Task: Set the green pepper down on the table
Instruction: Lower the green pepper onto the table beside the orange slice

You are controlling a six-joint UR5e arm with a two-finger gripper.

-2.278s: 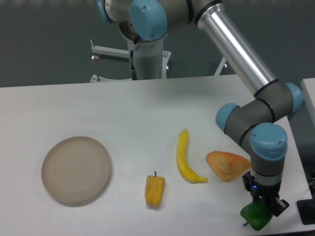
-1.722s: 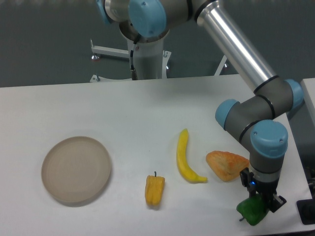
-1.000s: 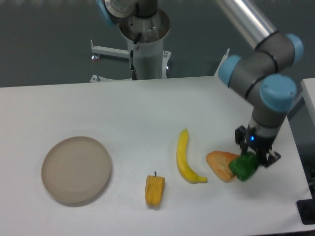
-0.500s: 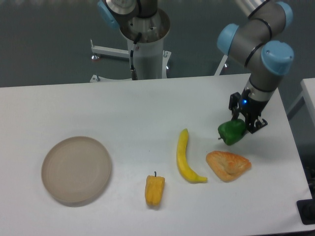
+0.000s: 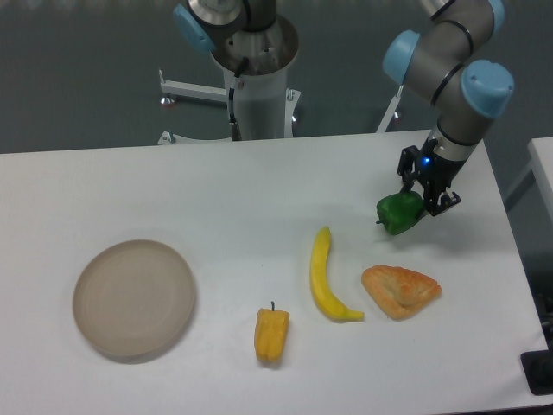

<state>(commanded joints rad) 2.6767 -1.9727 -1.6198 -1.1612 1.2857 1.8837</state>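
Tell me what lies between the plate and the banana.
Between the beige plate and the banana lies the yellow-orange pepper, slightly nearer the camera, on the table.

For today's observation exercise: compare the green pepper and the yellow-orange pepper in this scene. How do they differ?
The green pepper is round and lumpy; the yellow-orange pepper is longer and narrower. The green one is held in the gripper jaws on the right; the yellow-orange one lies free on the table near the front, beside the banana. Both show a short dark stem.
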